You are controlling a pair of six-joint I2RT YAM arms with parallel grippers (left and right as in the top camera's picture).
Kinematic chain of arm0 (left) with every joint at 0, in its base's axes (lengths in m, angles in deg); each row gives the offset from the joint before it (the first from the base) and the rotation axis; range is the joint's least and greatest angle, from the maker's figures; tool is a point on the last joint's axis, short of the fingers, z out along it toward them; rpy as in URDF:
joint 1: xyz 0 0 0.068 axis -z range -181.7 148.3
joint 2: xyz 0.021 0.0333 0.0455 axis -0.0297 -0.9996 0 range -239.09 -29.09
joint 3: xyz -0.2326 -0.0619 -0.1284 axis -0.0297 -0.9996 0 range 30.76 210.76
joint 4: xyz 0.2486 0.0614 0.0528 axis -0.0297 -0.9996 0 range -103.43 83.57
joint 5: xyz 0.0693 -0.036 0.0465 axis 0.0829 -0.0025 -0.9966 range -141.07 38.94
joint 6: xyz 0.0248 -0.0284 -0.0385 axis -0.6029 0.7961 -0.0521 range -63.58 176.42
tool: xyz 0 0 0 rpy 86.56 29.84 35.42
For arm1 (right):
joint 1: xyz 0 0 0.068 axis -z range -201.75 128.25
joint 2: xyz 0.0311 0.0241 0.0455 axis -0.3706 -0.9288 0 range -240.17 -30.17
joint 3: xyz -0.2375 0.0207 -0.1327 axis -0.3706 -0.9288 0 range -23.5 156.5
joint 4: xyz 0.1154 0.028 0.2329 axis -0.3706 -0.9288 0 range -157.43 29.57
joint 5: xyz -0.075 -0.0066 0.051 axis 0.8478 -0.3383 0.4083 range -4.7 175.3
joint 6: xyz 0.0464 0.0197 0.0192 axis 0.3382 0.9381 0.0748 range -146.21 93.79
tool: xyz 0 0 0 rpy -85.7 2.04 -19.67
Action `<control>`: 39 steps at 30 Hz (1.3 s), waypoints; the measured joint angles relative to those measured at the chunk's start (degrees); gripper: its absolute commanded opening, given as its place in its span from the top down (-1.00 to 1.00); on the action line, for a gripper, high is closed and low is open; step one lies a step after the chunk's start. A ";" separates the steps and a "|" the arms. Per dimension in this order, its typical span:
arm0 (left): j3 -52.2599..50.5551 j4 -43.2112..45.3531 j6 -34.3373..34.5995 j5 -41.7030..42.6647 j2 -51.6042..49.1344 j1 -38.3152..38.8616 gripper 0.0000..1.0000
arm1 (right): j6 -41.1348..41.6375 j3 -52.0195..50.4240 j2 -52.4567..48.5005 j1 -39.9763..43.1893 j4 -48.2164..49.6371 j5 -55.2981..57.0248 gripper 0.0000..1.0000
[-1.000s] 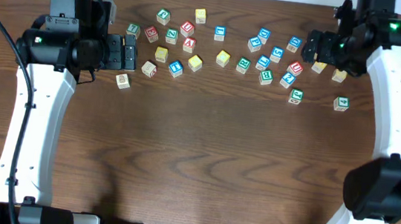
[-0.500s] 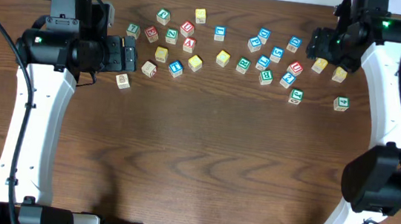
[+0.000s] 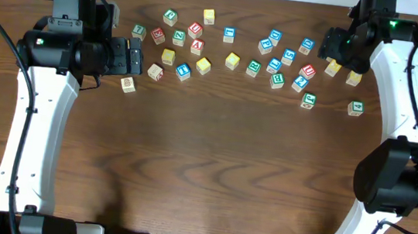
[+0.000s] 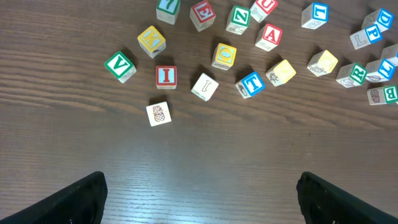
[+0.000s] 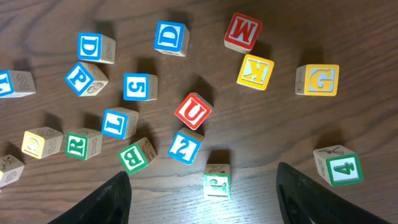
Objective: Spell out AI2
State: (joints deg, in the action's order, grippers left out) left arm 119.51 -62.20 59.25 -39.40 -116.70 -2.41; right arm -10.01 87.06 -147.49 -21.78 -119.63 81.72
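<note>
Both jaws are empty, the left wide open and the right partly closed: the right gripper [image 5: 202, 190] has the 2 [image 5: 186, 147] just ahead at far right, while the I [image 4: 166, 76] and A [image 4: 269, 36] lie far left, nearer the left gripper [image 4: 199, 196].

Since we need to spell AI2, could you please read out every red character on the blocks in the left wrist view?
"I": the I block
"A": the A block
"E": the E block
"U": the U block, cut by the top edge
</note>
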 measured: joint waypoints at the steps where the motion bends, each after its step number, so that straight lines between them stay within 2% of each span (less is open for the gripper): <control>1: 0.00 0.00 0.00 0.00 0.00 0.00 -0.93 | 0.11 0.00 -0.07 0.00 0.00 0.00 -0.36; 18: 0.00 0.00 0.00 0.00 0.00 0.00 -0.92 | 1.42 0.00 -0.09 0.00 -1.18 5.57 -0.33; 30: 0.00 0.00 0.00 0.00 0.00 0.00 -0.93 | 1.38 0.00 -0.09 -1.70 0.66 5.95 -0.55; 39: 0.00 1.11 0.13 0.02 -1.38 0.02 -0.91 | 1.38 0.00 -0.09 -5.88 3.23 4.90 -0.43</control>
State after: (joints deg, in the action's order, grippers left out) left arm 119.51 -61.08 59.38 -39.38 -118.08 -2.39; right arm -8.63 87.06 -147.57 -27.66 -116.39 86.62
